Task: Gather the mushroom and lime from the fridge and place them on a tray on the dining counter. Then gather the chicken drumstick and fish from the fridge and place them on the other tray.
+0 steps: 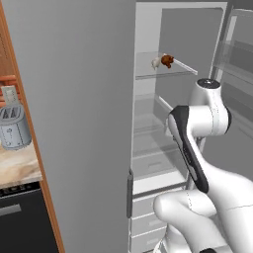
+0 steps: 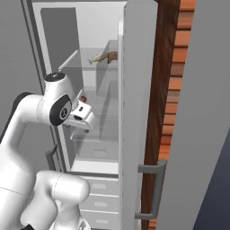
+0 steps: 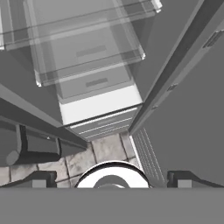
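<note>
Left base view | chicken drumstick (image 1: 166,61) on fridge (image 1: 148,74) shelf, bone end leftward | claw (image 3: 111,180) apart

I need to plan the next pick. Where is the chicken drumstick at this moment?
The chicken drumstick lies on the upper glass shelf inside the open fridge, above the robot arm; in the right base view it sits near the door edge.
</note>
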Tool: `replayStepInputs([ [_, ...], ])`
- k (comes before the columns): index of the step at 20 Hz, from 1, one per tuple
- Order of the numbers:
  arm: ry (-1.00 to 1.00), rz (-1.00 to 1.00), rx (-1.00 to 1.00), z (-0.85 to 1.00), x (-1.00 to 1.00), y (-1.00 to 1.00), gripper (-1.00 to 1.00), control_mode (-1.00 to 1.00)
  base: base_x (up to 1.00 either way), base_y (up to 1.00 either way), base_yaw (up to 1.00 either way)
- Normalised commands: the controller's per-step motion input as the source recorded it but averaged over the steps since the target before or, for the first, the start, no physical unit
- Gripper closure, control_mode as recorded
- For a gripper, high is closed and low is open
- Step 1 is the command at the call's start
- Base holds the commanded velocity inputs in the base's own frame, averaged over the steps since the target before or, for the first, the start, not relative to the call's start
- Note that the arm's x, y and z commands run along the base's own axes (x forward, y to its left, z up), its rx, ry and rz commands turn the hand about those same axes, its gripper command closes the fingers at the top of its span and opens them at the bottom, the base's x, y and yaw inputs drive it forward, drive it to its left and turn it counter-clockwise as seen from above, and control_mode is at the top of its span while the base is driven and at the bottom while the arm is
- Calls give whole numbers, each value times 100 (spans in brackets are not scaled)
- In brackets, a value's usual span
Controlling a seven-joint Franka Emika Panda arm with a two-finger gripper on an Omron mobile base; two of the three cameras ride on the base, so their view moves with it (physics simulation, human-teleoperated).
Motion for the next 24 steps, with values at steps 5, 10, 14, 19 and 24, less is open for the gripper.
replayStepInputs([
  [5,0,0,2,25,13,0,-100,-100,0,0,0],
  [10,-1,-2,0,32,30,2,-100,-100,0,0,0],
  [14,-3,-1,0,27,18,0,-100,-100,0,0,0],
  [19,-12,0,0,9,0,0,-100,-100,0,0,0],
  [24,-2,3,2,0,14,2,-100,-100,0,0,0],
])
